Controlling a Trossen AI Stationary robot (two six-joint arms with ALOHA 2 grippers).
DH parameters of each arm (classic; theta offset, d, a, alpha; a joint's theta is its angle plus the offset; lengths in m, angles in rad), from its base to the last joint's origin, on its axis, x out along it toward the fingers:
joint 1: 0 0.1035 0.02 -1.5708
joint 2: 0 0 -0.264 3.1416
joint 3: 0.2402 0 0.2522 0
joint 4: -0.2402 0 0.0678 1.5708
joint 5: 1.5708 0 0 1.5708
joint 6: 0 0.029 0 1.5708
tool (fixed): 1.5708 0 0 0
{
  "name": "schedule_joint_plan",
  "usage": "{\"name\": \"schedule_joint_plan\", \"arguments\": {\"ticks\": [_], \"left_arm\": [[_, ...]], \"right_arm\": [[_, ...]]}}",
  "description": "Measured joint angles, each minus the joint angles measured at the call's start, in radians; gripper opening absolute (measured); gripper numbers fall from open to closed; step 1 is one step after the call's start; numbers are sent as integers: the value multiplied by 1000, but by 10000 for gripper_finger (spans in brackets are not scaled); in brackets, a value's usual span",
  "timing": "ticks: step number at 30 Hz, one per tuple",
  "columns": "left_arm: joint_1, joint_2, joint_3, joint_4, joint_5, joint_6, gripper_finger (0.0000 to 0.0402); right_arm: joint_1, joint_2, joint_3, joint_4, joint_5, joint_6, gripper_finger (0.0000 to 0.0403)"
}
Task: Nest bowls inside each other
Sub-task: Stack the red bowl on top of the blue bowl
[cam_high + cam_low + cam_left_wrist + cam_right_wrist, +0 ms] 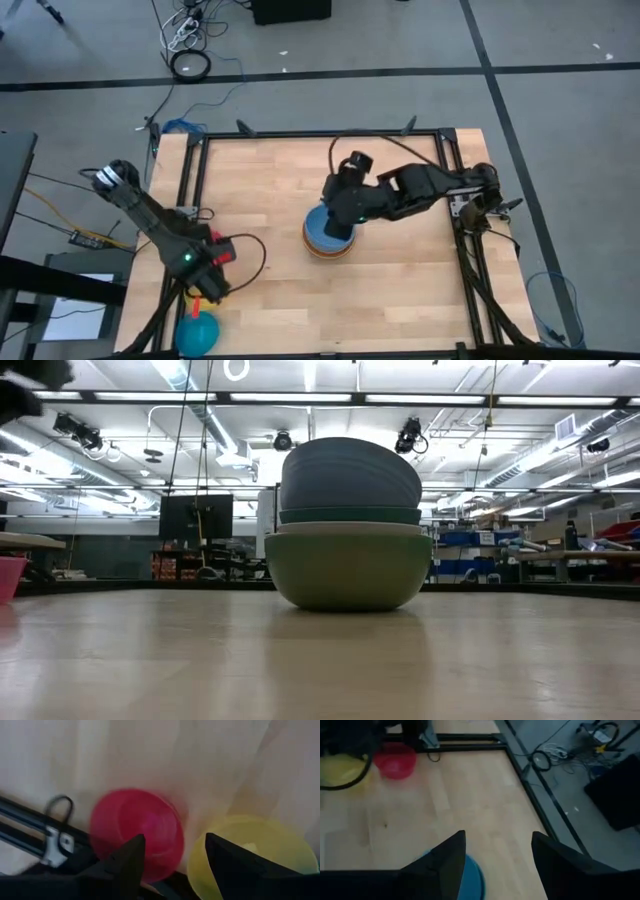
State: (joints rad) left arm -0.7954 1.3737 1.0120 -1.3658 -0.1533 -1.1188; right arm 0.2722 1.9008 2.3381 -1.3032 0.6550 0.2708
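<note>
A stack of nested bowls (348, 525) rests on its pale green bowl (346, 570) mid-table, with white, teal and a blue bowl (318, 226) on top; an orange rim (326, 253) shows in the high view. My right gripper (496, 865) hangs open above the blue bowl (471, 879), clear of it. Near the table's left near corner my left gripper (175, 857) is open, pointing down over the gap between a magenta bowl (135, 832) and a yellow bowl (255, 847). A cyan bowl (197, 333) sits at the near edge.
A black frame rail (320, 134) runs around the wooden table. Bare wood (270, 290) lies between the stack and the left-hand bowls. The left arm (165, 235) covers most of the magenta and yellow bowls from above. Cables lie on the floor beyond the far edge.
</note>
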Motion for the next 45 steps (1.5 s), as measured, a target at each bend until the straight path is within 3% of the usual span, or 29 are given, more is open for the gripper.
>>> {"name": "schedule_joint_plan", "arguments": {"ticks": [6, 16, 20, 23, 25, 33, 40, 45], "left_arm": [[-66, 1, -122, 80, 42, -111, 218], [-52, -2, -315, 291, 43, -149, 209], [-32, -2, -353, 334, 48, -144, 159], [-19, -2, -355, 325, 34, -116, 70], [-11, -2, -337, 314, 10, -89, 20], [48, -2, -178, 122, -125, 38, 5], [115, -2, 66, 253, -328, 425, 3], [221, -2, 188, 286, -401, 707, 2]], "right_arm": [[8, -33, -4, -23, 42, 38, 211], [21, -33, -5, -17, 70, 51, 202], [22, -33, -5, -15, 88, 51, 199], [22, -33, -5, -15, 90, 51, 197], [22, -33, -5, -15, 92, 51, 196], [20, -32, 5, -23, 120, 50, 196], [27, -70, 15, -120, 171, 104, 191], [48, -107, 17, -172, 188, 181, 185]]}}
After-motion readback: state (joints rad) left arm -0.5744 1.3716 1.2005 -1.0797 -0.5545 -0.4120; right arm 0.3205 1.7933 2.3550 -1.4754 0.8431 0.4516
